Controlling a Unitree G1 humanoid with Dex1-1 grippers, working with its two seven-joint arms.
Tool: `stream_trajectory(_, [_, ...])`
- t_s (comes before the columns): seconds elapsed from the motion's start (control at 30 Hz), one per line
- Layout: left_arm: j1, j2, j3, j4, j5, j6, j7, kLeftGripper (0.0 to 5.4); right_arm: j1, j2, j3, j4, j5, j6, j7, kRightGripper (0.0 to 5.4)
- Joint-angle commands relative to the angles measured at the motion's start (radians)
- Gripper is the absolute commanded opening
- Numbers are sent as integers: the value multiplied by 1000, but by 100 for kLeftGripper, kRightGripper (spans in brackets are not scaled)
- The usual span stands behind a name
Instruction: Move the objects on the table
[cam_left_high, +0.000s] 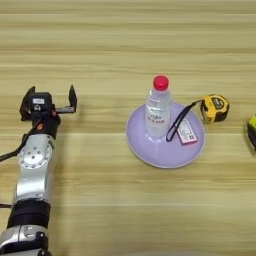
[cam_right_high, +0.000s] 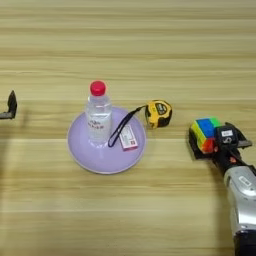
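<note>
A clear water bottle with a red cap stands upright on a lilac plate in the middle of the table. Just right of the plate lies the yellow-and-black tape measure; its black strap and a small red-and-white tag rest on the plate. The puzzle cube sits further right. My right gripper is open around the cube, whose left side is against the left finger. Far left of the plate, my left gripper is open and holds nothing.
My left forearm runs up from the bottom left corner, and my right forearm from the bottom right. Bare wood lies behind the plate and in front of it.
</note>
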Motion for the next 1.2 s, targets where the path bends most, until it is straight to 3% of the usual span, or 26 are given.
stream_trajectory(0.03, [7, 4, -3, -7, 4, 10, -1, 540, -24, 6, 5, 41, 14, -5, 12, 537])
stream_trajectory(0.67, [8, 3, -7, -6, 5, 9, 2, 540, -20, 10, 1, 4, 35, -22, 9, 537])
stream_trajectory(1.2, [9, 5, -4, -7, 4, 7, 3, 540, -24, 13, 21, 48, 38, -2, 20, 342])
